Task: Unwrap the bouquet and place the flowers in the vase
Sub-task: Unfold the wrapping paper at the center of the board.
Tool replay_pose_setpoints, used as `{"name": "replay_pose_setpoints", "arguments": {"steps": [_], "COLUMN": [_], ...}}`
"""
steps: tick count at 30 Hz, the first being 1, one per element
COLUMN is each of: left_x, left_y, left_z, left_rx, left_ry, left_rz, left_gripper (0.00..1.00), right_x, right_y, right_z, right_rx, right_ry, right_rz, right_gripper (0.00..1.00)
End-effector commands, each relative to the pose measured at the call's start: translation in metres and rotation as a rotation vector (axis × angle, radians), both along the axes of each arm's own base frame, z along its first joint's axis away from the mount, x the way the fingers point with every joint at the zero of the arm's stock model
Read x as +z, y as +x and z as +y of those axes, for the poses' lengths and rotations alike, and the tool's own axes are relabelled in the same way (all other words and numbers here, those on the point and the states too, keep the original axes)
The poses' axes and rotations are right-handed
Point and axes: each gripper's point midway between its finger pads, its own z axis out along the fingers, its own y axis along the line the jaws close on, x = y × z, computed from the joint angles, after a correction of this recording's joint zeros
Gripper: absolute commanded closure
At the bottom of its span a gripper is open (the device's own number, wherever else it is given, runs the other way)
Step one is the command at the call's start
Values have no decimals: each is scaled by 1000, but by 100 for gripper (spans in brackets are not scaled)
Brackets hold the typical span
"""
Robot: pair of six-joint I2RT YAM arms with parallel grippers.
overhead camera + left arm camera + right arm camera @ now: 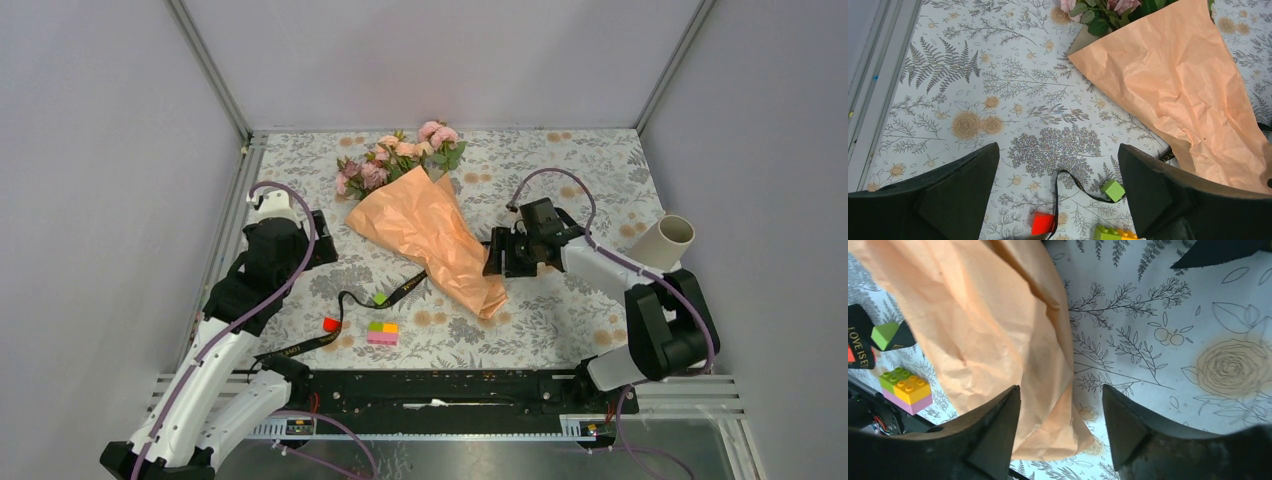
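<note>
Nearest the arm bases, a black ribbon (pixel 859 342) is trailing loose across the floral tablecloth (pixel 560 180), its gold letters reading "LOVE IS" before the rest is cut off. A red brick (pixel 330 324), a small green brick (pixel 380 298) and a stacked brick (pixel 382 333) of green, yellow and pink are sitting around it. The left gripper (pixel 1058 147) is hovering over bare cloth with its jaws spread wide and nothing between them, well apart from the bouquet (pixel 430 235) on its right. The bouquet is lying flat mid-table, its long axis running diagonally: the narrow end of the orange paper is pointing near and right, the blooms far and left. The right gripper (pixel 1060 390) is hanging just beside that narrow end with its jaws parted, the paper's edge showing in the gap but not pinched. The vase (pixel 665 242) is standing at the right edge, partly behind the right arm. Farthest back, the flowers (pixel 400 155) are spilling out of the wrap.
</note>
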Motion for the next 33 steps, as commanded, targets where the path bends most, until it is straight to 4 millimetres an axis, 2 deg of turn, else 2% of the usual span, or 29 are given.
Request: {"name": "replay_pose_setpoints", "arguments": {"steps": [1, 4, 8, 13, 21, 25, 27, 31, 33], "left_x": [13, 13, 13, 12, 11, 11, 10, 10, 10], "left_y": [5, 4, 4, 4, 5, 5, 5, 5, 5], "left_z": [-2, -2, -1, -1, -2, -3, -3, -4, -4], "left_rx": [-8, -5, -4, -3, -8, -10, -10, -15, -17], "left_ry": [-28, -31, -33, -33, -38, -40, -41, -45, -46], "left_rz": [-66, -71, -70, -69, -66, -65, -63, -63, -61], "left_gripper": [1, 1, 1, 1, 1, 1, 1, 1, 1], "right_x": [28, 30, 28, 28, 26, 29, 34, 44, 48], "right_y": [0, 2, 6, 11, 16, 19, 20, 19, 18], "right_z": [-10, -10, -1, 8, 12, 15, 16, 13, 9], "right_rx": [15, 14, 24, 29, 33, 42, 49, 59, 60], "right_ry": [10, 63, 156, 214, 234, 244, 253, 242, 220], "right_rz": [-89, -93, -63, -60, -63, -77, -94, -138, -159], "right_gripper": [29, 27, 32, 48, 61, 77, 81, 84, 77]}}
